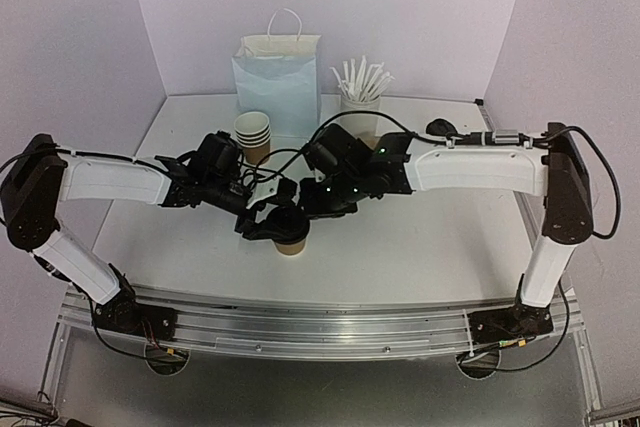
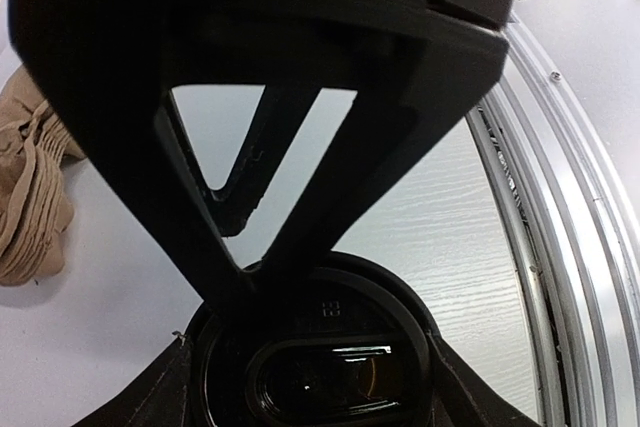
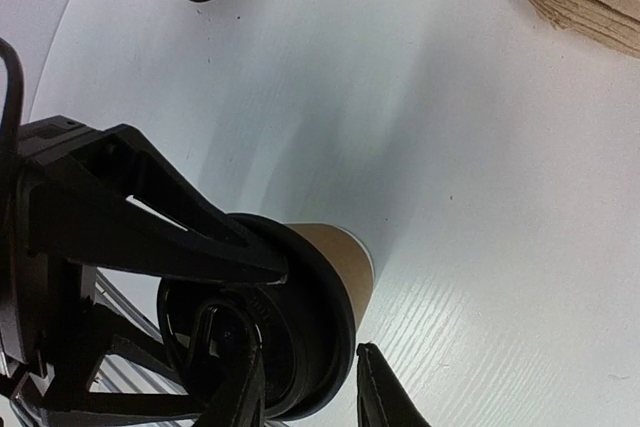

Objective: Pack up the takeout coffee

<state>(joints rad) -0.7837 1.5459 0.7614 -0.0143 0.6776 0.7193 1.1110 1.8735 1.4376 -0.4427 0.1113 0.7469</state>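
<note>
lid point(image 3: 312, 332) sat on upright cup point(image 3: 340, 252) | lid lay between left gripper point(image 1: 272, 221) jaws, clamp unclear | right gripper point(image 1: 314, 209) just beside cup, grip unclear | left nearer

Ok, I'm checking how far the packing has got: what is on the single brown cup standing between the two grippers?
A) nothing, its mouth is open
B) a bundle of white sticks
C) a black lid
C: a round black lid covers the mouth of the brown cup, seen from above and from the right wrist.
</note>
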